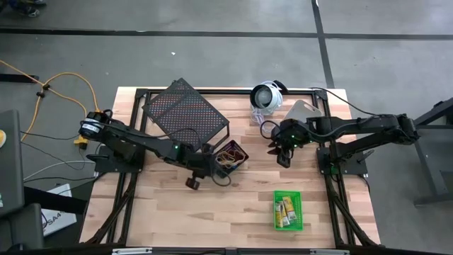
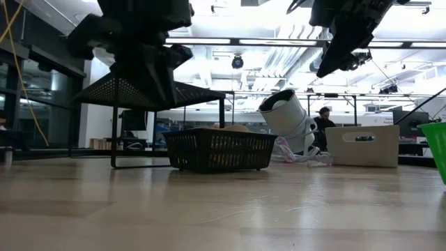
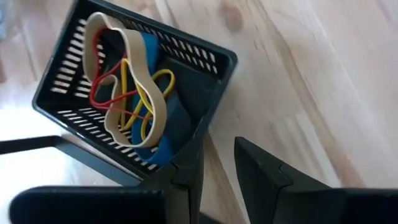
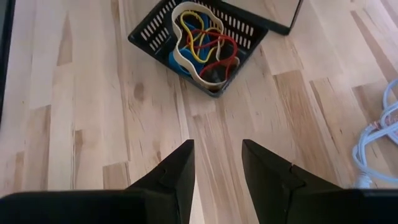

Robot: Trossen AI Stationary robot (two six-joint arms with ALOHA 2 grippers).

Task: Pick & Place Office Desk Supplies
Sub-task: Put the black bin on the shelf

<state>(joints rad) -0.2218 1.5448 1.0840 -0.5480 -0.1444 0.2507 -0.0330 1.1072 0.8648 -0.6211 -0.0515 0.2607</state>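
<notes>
Both sets of jaws stand apart with nothing between them, so you are holding no supply right now. Your left gripper point(image 3: 217, 168) hangs at the corner of the black bin point(image 3: 205, 62); one finger sits just beside its wall, the other out over bare table point(image 4: 93, 93). That bin already carries the elastic loops point(image 3: 127, 93): cream, blue, red and yellow tangled together. Your right gripper point(image 4: 217, 162) hovers over empty wood, with the same bin ahead of its fingertips and well apart from them. Behind and to that gripper's side, the green bin point(image 1: 288, 210) holds little yellow pieces point(image 1: 286, 209). Judging by this, most sorting looks done; no loose supplies but a pale cable show on the wood, so little seems left.
</notes>
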